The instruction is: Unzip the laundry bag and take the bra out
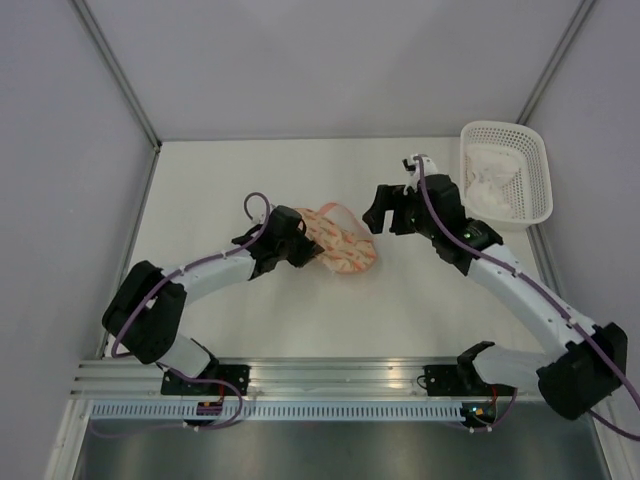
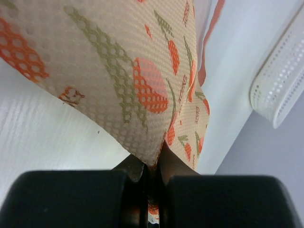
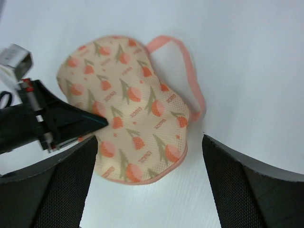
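Observation:
The laundry bag (image 1: 345, 247) is held up off the white table, cream with orange-pink prints and salmon trim. It fills the left wrist view (image 2: 142, 71) and shows whole in the right wrist view (image 3: 130, 126), its loop strap (image 3: 190, 76) trailing away. My left gripper (image 1: 303, 248) is shut on the bag's left edge, with fabric pinched between its closed jaws (image 2: 153, 166). My right gripper (image 1: 388, 222) is open and empty, just right of and above the bag (image 3: 149, 142). White soft fabric, seemingly the bra (image 1: 490, 190), lies in the basket.
A white lattice plastic basket (image 1: 545, 170) stands at the back right corner, its rim also visible in the left wrist view (image 2: 280, 85). Grey walls enclose the table on the left, back and right. The arm bases sit on a rail at the near edge.

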Controlling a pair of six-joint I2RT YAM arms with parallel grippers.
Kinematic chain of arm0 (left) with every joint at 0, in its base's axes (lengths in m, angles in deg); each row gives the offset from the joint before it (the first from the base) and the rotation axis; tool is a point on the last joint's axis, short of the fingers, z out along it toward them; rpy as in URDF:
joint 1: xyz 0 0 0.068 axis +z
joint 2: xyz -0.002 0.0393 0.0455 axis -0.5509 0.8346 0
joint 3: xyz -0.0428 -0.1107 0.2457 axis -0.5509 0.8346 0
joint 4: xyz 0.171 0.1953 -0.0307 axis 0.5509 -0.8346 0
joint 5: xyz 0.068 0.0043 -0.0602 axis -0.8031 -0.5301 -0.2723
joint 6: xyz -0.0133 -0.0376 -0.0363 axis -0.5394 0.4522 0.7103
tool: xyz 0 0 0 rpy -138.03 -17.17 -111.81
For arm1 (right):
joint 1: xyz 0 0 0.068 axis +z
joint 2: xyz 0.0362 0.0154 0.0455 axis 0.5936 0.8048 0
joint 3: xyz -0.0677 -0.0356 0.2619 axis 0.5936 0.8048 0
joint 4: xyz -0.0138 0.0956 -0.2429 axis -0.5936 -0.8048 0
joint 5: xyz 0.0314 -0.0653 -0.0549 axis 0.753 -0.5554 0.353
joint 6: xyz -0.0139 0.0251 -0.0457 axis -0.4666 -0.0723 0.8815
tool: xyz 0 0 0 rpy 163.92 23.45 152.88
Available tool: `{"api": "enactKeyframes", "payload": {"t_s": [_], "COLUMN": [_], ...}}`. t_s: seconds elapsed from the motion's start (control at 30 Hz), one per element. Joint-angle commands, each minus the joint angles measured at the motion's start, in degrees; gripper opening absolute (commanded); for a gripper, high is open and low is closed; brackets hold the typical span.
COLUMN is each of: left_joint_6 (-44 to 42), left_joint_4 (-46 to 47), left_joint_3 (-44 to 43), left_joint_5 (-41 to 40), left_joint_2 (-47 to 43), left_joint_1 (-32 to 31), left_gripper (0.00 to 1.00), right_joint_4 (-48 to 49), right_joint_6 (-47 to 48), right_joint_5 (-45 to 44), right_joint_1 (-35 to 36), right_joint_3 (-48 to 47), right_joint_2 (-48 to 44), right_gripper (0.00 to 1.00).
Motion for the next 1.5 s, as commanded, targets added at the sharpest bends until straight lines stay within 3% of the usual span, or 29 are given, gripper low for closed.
{"api": "enactKeyframes", "payload": {"t_s": [0.0,0.1,0.3,0.5,0.67,0.7,0.83,0.97,1.1,1.2,1.47], "left_joint_6": [6.36,9.27,15.32,19.9,21.13,21.22,21.31,21.58,21.58,21.31,21.14], "left_joint_4": [-13.09,-17.68,-21.55,-23.93,-24.81,-24.98,-25.25,-25.25,-25.07,-25.07,-24.9], "left_joint_3": [-8.46,-13.21,-20.42,-25.78,-28.25,-28.42,-29.21,-30.09,-30.97,-31.15,-31.24], "left_joint_5": [-8.53,-11.79,-11.53,-10.12,-8.98,-8.98,-8.63,-6.61,-4.67,-3.53,-0.1], "left_joint_2": [-1.71,-0.92,3.21,8.83,11.91,12.0,12.18,13.06,14.11,14.64,15.52], "left_joint_1": [-0.82,-1.78,-2.14,-2.4,-2.49,-2.49,-2.23,-1.88,-1.7,-1.61,-1.44], "left_gripper": [0.02,0.02,0.02,0.02,0.02,0.02,0.02,0.02,0.02,0.02,0.02], "right_joint_4": [0.19,1.59,4.23,6.87,11.61,12.31,15.48,18.81,21.81,23.22,24.71], "right_joint_6": [-0.35,-0.61,-2.19,-2.99,-3.86,-3.95,-4.39,-4.66,-4.4,-3.26,-0.35], "right_joint_5": [-1.25,-1.69,-10.9,-14.7,-12.86,-12.59,-11.54,-10.39,-10.92,-12.23,-19.62], "right_joint_1": [0.43,2.35,10.09,13.08,14.14,14.4,15.19,15.98,16.51,16.78,17.21], "right_joint_3": [0.24,5.41,13.68,15.63,16.42,16.68,17.82,18.26,18.7,18.36,16.86], "right_joint_2": [-7.18,-11.93,-16.69,-16.97,-13.19,-11.97,-9.67,-6.34,-3.96,-2.38,2.27], "right_gripper": [0.94,0.93,0.9,0.86,0.64,0.52,0.39,0.39,0.53,0.57,0.55]}}
